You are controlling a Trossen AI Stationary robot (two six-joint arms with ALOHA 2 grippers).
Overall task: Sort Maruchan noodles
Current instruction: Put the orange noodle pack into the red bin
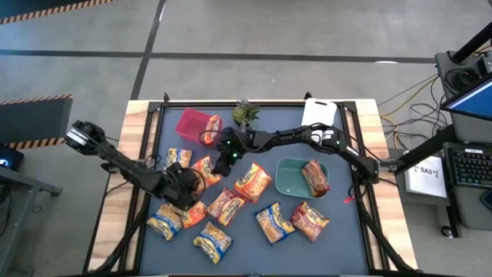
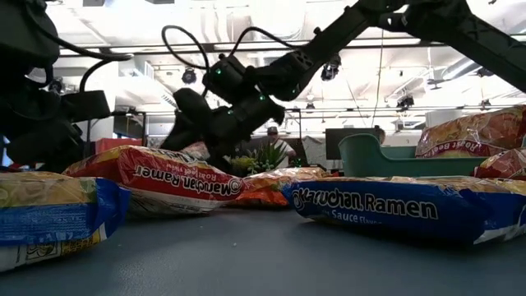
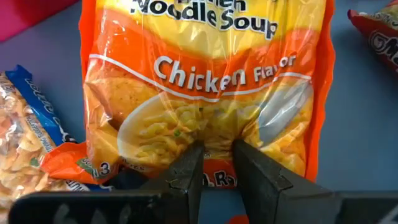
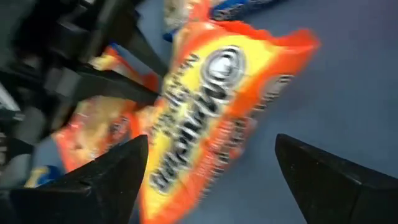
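Several Maruchan packets lie flat on the dark mat. My left gripper (image 1: 187, 185) (image 3: 217, 171) sits left of centre, shut on an orange chicken-flavour packet (image 1: 206, 171) (image 3: 205, 93). My right gripper (image 1: 225, 158) (image 4: 211, 146) hovers open just above the same packet (image 4: 217, 106), one finger on each side and clear of it. In the low view the right gripper (image 2: 209, 123) hangs above the far packets. A red packet (image 1: 315, 177) lies in the teal bin (image 1: 286, 181). My left gripper pinches the orange packet's long side edge (image 3: 217, 158), below the printed bowl, between its two fingers (image 3: 186, 177). The fingers lie along the packet's width, which stretches away from them toward the far right. Whether the packet is lifted off the mat, I cannot tell.
A pink bin (image 1: 191, 123) stands at the far left of the mat, with an orange packet (image 1: 212, 123) at its right side. A small green plant (image 1: 246, 114) and a white board (image 1: 319, 111) sit at the far edge. Loose packets (image 1: 274, 221) crowd the near half.
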